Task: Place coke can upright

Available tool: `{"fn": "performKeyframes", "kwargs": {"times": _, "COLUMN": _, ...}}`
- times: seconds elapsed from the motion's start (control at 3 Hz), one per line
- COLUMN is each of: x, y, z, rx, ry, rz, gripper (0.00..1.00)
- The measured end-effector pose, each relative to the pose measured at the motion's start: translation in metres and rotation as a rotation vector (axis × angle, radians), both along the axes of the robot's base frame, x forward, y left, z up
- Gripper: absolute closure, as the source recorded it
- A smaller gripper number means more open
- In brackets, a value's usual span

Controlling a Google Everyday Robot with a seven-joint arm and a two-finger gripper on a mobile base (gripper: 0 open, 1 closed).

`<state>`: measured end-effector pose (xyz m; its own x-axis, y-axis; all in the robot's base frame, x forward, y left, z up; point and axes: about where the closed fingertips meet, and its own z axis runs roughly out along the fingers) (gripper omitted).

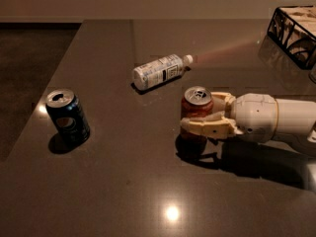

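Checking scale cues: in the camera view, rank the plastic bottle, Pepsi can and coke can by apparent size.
Plastic bottle, largest.
Pepsi can and coke can look alike; the tool, from the right, is releasing the coke can.

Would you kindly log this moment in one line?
gripper: mid-table, opening around coke can | pose: upright | blue can: upright, left | bottle: lying
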<state>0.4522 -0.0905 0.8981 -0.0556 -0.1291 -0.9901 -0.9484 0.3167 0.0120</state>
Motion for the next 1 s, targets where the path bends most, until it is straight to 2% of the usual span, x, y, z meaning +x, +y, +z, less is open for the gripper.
{"fn": "performKeyframes", "kwargs": {"times": 0.33, "x": -0.0017, "y": -0.0016, "z": 0.0007, "rx": 0.040, "ry": -0.029, "rz": 0.009, "gripper": 0.35}}
{"fn": "performKeyframes", "kwargs": {"times": 0.67, "x": -0.0019, "y": 0.0008, "z": 0.0015, "rx": 0.036, "ry": -0.030, "rz": 0.013, "gripper": 0.12}}
{"fn": "performKeyframes", "kwargs": {"times": 1.0, "x": -0.0023, "y": 0.0031, "z": 0.0024, "rx": 0.035, "ry": -0.032, "rz": 0.017, "gripper": 0.00}}
